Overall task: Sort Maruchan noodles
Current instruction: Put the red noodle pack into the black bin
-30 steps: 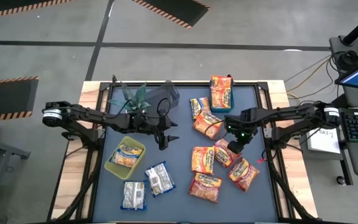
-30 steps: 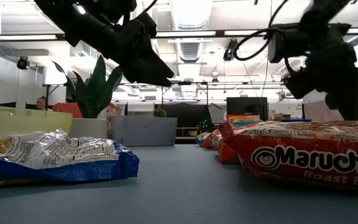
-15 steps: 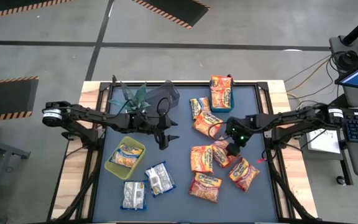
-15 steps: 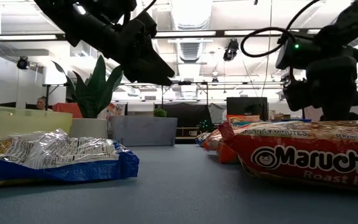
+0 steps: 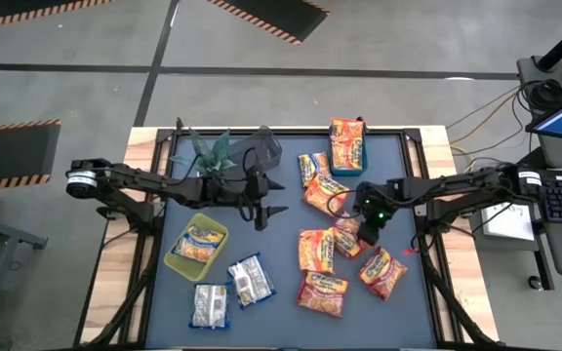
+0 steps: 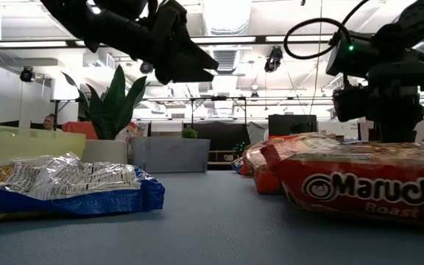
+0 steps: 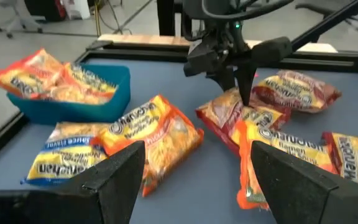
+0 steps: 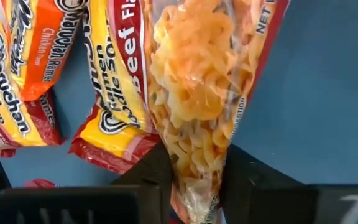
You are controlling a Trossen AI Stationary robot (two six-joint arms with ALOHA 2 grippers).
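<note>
Several orange-red Maruchan packets [image 5: 318,249] lie loose on the right half of the blue table. My right gripper [image 5: 367,232] points down among them and is shut on one orange-red packet [image 8: 194,93], which also shows in the left wrist view [image 7: 225,115]. My left gripper [image 5: 261,205] hangs open and empty above the table's middle, clear of all packets; its fingers [image 7: 114,180] stand wide apart. Two whitish-silver packets [image 5: 250,278] lie flat at the near left. A yellow-and-blue packet [image 5: 198,241] lies in the yellow-green bin. My right gripper pinches the orange-red packet between its two fingers at one narrow end [image 8: 194,180]. The fingers [image 7: 241,93] come from above, pointing down. The rest of the packet reaches out from the fingers and rests low among the neighbouring packets [image 7: 278,140].
A teal bin [image 5: 347,168] at the far right holds orange packets. A yellow-green bin [image 5: 179,263] stands near left. A dark grey bin [image 5: 263,148] and a potted plant [image 5: 208,151] stand at the far left. Bare blue table [image 5: 281,263] lies between the two arms.
My right gripper has come down onto the orange-red packets, shifting a little toward the table's middle. My left gripper has turned about its wrist and moved slightly toward the far edge, staying open.
</note>
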